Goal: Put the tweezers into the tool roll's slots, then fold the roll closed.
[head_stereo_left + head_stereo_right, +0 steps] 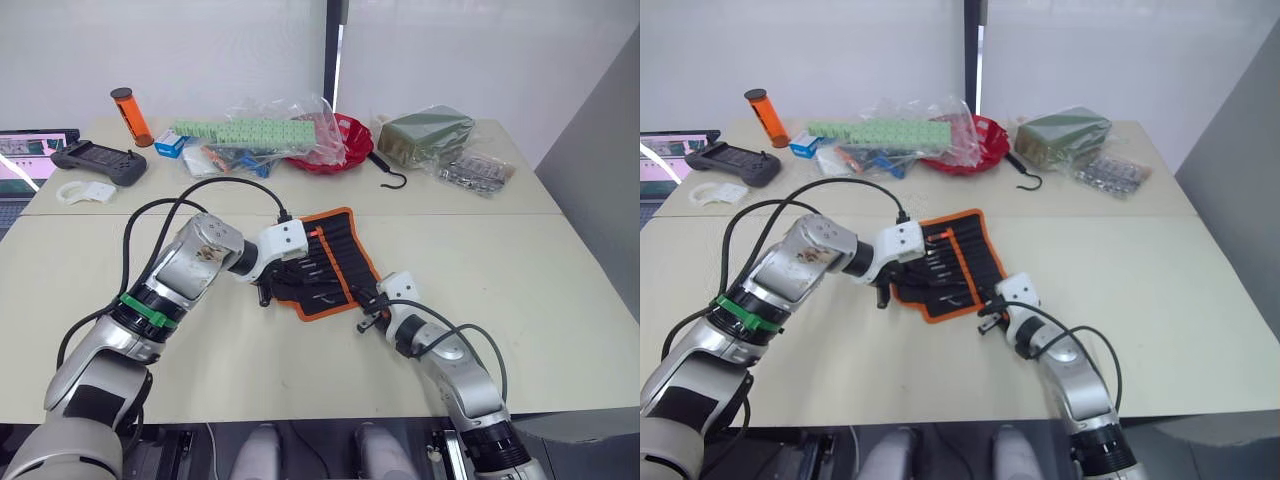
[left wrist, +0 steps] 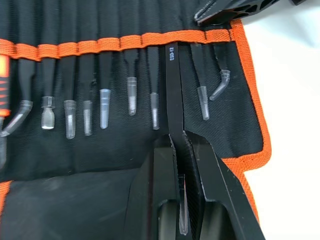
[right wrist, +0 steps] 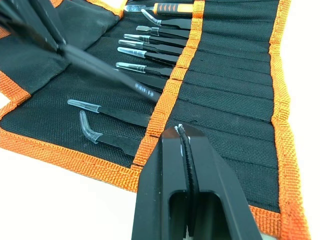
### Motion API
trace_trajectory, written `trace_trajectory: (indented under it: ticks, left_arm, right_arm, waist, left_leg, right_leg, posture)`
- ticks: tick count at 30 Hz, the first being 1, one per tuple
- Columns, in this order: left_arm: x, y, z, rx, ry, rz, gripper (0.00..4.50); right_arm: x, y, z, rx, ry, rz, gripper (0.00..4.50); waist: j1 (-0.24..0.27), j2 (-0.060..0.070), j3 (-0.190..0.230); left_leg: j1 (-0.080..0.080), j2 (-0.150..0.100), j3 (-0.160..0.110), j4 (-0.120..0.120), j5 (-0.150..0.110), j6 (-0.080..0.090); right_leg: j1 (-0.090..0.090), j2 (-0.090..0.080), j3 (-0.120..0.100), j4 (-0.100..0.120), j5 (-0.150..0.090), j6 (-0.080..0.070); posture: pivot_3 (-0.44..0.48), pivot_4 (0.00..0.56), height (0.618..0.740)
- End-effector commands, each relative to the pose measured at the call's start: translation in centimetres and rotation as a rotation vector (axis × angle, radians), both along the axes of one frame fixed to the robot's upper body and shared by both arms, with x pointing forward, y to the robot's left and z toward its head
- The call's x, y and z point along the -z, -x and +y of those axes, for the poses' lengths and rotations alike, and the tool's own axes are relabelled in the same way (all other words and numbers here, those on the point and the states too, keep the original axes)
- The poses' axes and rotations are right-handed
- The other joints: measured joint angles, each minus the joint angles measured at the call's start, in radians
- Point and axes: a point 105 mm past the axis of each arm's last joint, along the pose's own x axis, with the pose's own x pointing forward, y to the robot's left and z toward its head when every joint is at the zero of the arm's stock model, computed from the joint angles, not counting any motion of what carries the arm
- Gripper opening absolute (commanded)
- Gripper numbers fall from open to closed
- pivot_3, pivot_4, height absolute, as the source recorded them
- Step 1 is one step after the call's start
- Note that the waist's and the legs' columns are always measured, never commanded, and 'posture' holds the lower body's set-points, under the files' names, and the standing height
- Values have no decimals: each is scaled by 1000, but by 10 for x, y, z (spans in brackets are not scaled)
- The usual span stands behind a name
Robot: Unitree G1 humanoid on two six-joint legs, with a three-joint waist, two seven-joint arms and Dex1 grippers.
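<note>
The left pincer point(image 2: 176, 150), arm bent low across the desk point(image 1: 560, 270), clamps a pair of tweezers point(image 2: 172, 95) whose end enters a slot point(image 2: 170, 30) of the open tool roll point(image 1: 330, 262). The right pincer point(image 3: 182, 135), clenched empty, presses the roll's orange strip point(image 3: 172, 87) beside it.

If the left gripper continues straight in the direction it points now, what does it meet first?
Probably the orange strip of the tool roll. The left gripper is shut on a tweezer whose far end already enters a slot there, though depth is unclear.

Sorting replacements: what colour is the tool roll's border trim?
Orange, on the black tool roll; the right wrist view shows it best.
</note>
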Motion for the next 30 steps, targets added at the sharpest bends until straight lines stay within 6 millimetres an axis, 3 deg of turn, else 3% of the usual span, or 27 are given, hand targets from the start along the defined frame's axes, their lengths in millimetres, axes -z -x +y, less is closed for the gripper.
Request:
trace_trajectory:
  ticks: [1, 8, 13, 30]
  left_arm:
    - [-8, -1, -3, 0, 15, -34, 28]
    - [8, -3, -7, -20, 22, -12, 28]
    - [8, -8, -14, -29, 43, -21, 28]
    - [25, -18, -56, 21, 114, -73, 28]
  right_arm:
    - [35, 6, -10, 37, 50, 139, 0]
    - [34, 5, -8, 28, 50, 135, 0]
    - [34, 6, -7, 27, 49, 134, 0]
    - [37, 10, 3, -6, 56, 142, 0]
  waist:
    - [0, 0, 0]
    - [-2, 0, 0]
    - [-1, 0, 0]
    - [-1, 0, 0]
  left_leg:
    - [0, 0, 0, 0, 0, 0]
    - [0, 0, 0, 1, 0, 0]
    - [0, 0, 0, 2, 0, 0]
    - [1, 0, 0, 4, 0, 0]
  right_leg:
    - [0, 0, 0, 0, 0, 0]
    - [0, 0, 0, 1, 0, 0]
    - [0, 0, 0, 2, 0, 0]
    - [1, 0, 0, 3, 0, 0]
  posture:
    - [0, 150, 740]
    - [0, 150, 740]
    - [0, 150, 740]
    - [0, 150, 740]
